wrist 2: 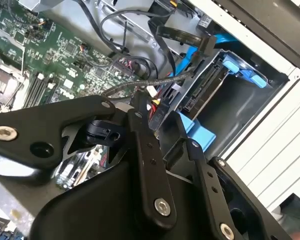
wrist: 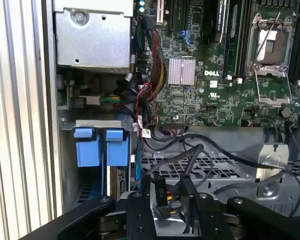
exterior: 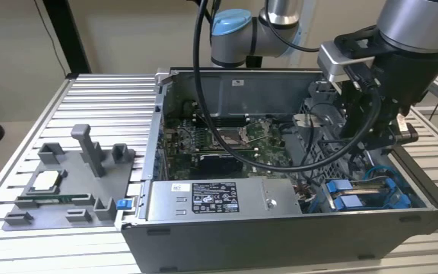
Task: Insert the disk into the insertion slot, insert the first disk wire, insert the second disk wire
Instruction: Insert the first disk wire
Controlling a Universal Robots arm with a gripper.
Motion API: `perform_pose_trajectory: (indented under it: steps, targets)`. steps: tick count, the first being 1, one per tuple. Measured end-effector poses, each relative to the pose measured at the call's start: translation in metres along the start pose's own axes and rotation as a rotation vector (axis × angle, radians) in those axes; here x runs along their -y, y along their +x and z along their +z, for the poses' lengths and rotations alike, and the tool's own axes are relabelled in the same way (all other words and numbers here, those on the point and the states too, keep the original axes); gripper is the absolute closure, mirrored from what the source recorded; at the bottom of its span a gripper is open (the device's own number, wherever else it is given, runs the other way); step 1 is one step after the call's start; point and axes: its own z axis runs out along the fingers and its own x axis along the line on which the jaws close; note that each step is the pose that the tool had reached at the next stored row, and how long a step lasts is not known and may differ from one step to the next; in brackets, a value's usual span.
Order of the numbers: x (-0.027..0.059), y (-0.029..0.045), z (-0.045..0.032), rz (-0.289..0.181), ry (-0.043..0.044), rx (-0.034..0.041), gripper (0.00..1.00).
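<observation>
In the exterior view an open case [exterior: 280, 240] sits on the slatted worktop [exterior: 105, 103], and the arm [exterior: 413, 34] reaches down into its end at the exterior view's right. The disk [exterior: 350, 200] is seated in the slot at the case's lower right corner in that view. It shows there as two bright blue tabs [exterior: 337, 186], just beside the grey power supply [exterior: 211, 200]. A grey fixture [exterior: 67, 177] lies well apart on the worktop, at the exterior view's left. The second wrist view shows what the arm hides there: the end effector [wrist 2: 157, 112] is open around a connector [wrist 2: 155, 105] with red and yellow wires, near the disk's [wrist 2: 205, 90] dark edge, which is framed in blue plastic. In the first wrist view the connector [wrist: 160, 192] looks black with a small white label and sits between the black fingers [wrist: 140, 210]. The disk's [wrist: 117, 182] blue tabs [wrist: 87, 147] stand side by side next to the green motherboard [wrist: 215, 95].
</observation>
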Motion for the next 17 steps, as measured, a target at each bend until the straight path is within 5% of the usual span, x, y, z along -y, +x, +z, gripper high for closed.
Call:
perform_pose_trajectory:
  steps: [5,6,12,17]
  targets:
    - [0.0001,0.0050,-0.0014,0.000,0.0008,0.0031,0.00]
    - [0.0000,0.0060,-0.0015,0.000,0.0008,0.0036,1.00]
    - [-0.0008,0.0064,-0.0014,-0.001,0.0069,0.0043,1.00]
    - [-0.0027,0.0064,-0.0014,-0.003,0.0230,0.0045,1.00]
